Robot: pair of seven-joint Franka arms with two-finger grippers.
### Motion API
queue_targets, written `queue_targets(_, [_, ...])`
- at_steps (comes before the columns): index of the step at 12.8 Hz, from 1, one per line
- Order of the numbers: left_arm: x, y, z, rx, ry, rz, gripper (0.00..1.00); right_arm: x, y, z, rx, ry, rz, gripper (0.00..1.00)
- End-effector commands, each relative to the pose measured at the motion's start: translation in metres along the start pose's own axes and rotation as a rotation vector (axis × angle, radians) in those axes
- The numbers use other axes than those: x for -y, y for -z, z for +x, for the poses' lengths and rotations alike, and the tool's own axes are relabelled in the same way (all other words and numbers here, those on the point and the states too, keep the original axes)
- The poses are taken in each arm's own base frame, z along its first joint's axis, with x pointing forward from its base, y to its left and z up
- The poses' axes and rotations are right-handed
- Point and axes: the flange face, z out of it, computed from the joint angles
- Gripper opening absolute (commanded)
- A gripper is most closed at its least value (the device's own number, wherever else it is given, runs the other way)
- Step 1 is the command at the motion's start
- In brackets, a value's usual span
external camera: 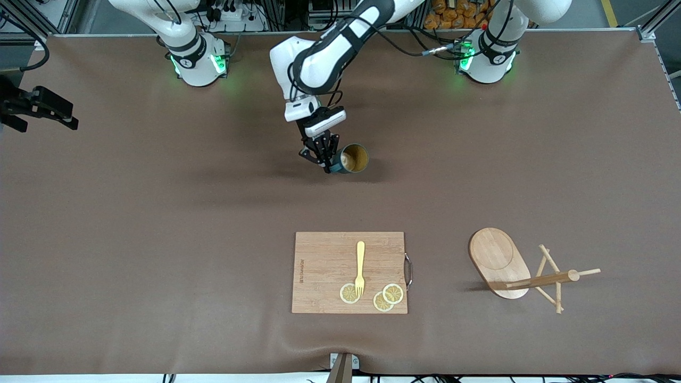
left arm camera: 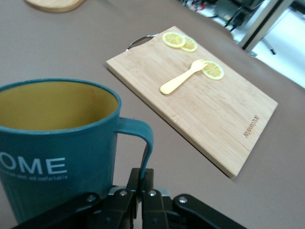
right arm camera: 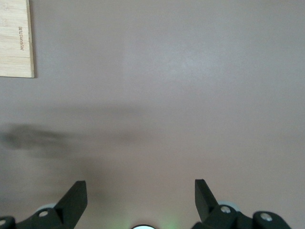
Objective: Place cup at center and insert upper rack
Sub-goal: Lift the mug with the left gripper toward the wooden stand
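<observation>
The left end effector is clamped on the thin curved handle of the cup, a smooth teal mug with a tan-yellow inside and white lettering, over the matte brown bench, farther from the front camera than the cutting board. That flat rectangular bamboo board, with a metal handle, carries a pale yellow fork and three lemon slices. Beside the board, toward the left arm's end, the light wooden rack stands upright, oval base, round post and thin crossing pegs. The right end effector waits over bare bench at the right arm's end, fingers spread wide.
</observation>
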Motion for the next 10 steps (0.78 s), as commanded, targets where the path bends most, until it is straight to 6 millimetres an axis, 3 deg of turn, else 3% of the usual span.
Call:
queue_targets(1, [-0.016, 0.026, 0.045, 0.103, 0.022, 0.032, 0.0, 0.003, 0.002, -0.002, 0.0, 0.004, -0.017, 1.0])
queue_targets(2, [-0.019, 0.039, 0.055, 0.147, 0.026, 0.042, 0.0, 0.003, 0.002, -0.002, 0.0, 0.004, -0.017, 1.0])
queue_targets(4, [-0.028, 0.052, 0.094, 0.214, 0.082, 0.065, 0.0, 0.002, 0.003, -0.003, -0.001, 0.002, -0.017, 1.0])
queue_targets(6, [-0.036, 0.05, 0.138, 0.282, 0.147, 0.095, 0.0, 0.002, 0.003, -0.002, -0.003, 0.002, -0.017, 1.0])
queue_targets(10, [-0.047, 0.047, 0.203, 0.382, 0.207, 0.079, 0.0, 0.0, 0.003, -0.003, -0.001, -0.001, -0.017, 1.0])
